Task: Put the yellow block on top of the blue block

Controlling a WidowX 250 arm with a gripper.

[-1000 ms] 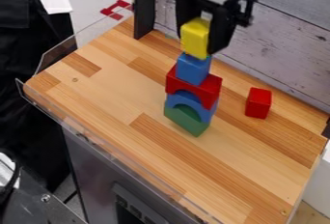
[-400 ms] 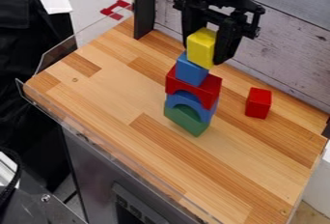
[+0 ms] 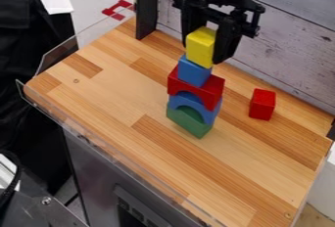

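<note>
A light, rigid yellow block (image 3: pixel 200 48), best held by its sides

The gripper (image 3: pixel 205 50) is clamped on the yellow block, its fingers against opposite sides and the block upright between them. The block is directly over the blue block (image 3: pixel 194 71), at the top of the stacked pieces; whether the two touch, I cannot tell from this angle.

It looks like painted wood or hard plastic, so I would expect it to be light, stiff and hard to damage. It should not give under a squeeze, and a moderate grip ought to be enough. The smooth, flat faces may be a little slippery, and a hold taken off centre could let the block twist. The place to take it is by two opposite upright faces, near the middle, with the fingers square to them and the underside left free to seat flat.

The real delicacy is likely to be underneath. The blue block stands on a red arch (image 3: pixel 208 91), with a blue arch (image 3: pixel 209 115) and a green piece (image 3: pixel 188 123) below that, and parts this light could shift at a sideways nudge. Lowering straight down, centring the block and parting the fingers evenly would suit it best, since a smooth face that drags on one finger might pull it askew
</note>
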